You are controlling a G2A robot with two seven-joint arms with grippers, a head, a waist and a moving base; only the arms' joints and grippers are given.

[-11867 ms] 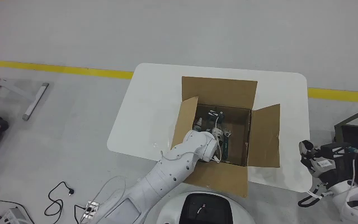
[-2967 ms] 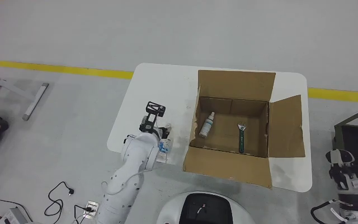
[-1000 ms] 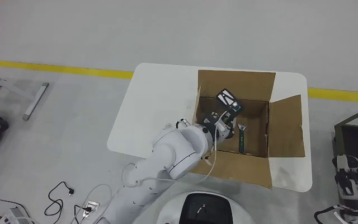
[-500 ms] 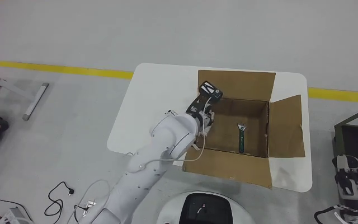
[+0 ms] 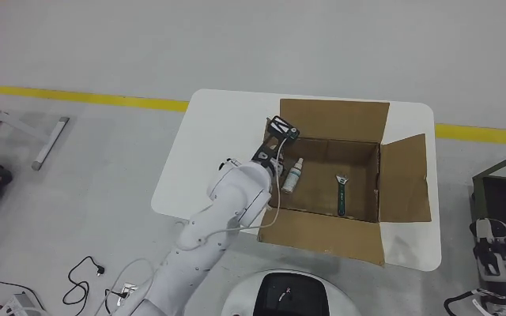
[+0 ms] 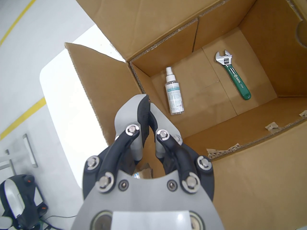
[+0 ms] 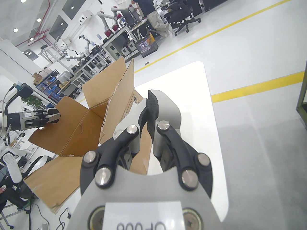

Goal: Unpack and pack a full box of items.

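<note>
Standing on a white bench [image 5: 213, 150], an open cardboard box [image 5: 332, 120] is shown with its flaps folded outward. The left gripper [image 6: 146, 104] is held above the box wall on the robot's left side, its fingers pressed together with nothing between them. The right gripper [image 7: 151, 104] is held off the bench's right end, likewise closed on nothing. On the box floor a green-handled wrench [image 6: 233, 77] and a clear spray bottle [image 6: 174, 96] are laid apart, the bottle nearer the left gripper. Unpacking is judged to be the step in hand. For the next move, the left gripper would need to be spread, lowered past the wall and closed around the bottle.
</note>
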